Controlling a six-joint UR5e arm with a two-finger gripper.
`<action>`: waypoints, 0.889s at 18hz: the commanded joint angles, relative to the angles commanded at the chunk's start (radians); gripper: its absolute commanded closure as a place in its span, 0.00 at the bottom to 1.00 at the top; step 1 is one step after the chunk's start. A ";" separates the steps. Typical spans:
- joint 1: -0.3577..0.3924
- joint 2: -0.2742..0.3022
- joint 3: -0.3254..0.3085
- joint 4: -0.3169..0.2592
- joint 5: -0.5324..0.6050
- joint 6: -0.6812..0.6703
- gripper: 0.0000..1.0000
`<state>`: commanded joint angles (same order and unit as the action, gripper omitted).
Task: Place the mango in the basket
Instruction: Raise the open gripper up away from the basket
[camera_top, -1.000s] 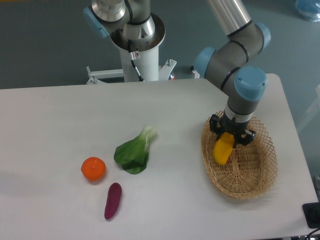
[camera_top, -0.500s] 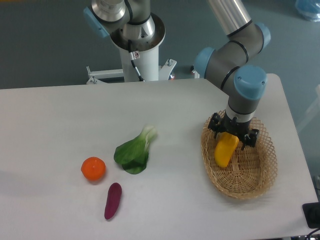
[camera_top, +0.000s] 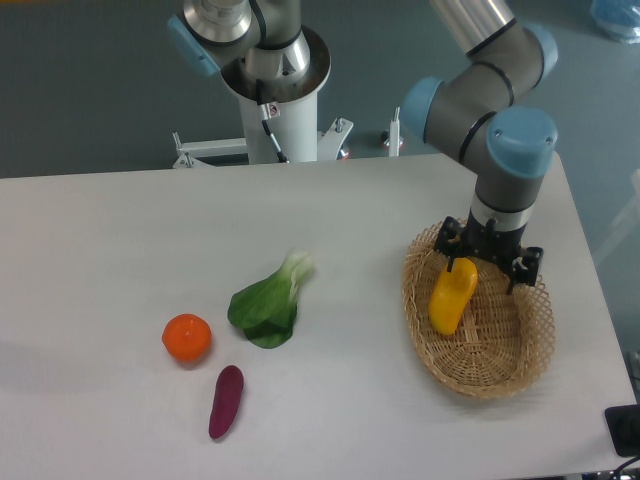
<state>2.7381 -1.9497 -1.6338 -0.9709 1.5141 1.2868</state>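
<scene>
One mango (camera_top: 451, 296) inside basket (camera_top: 500, 372)

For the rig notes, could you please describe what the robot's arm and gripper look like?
The arm is made of silver-grey cylindrical segments with dark grey joint housings capped in light blue. Its wrist ends in a small black two-finger gripper with short dark prongs. A white pedestal base carries a thin black cable. No markings are legible.
</scene>
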 joint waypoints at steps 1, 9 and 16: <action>0.000 0.003 0.008 -0.008 0.002 0.017 0.00; 0.002 0.021 0.129 -0.213 0.006 0.061 0.00; 0.043 0.067 0.137 -0.250 0.008 0.147 0.00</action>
<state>2.7810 -1.8823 -1.4972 -1.2209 1.5217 1.4343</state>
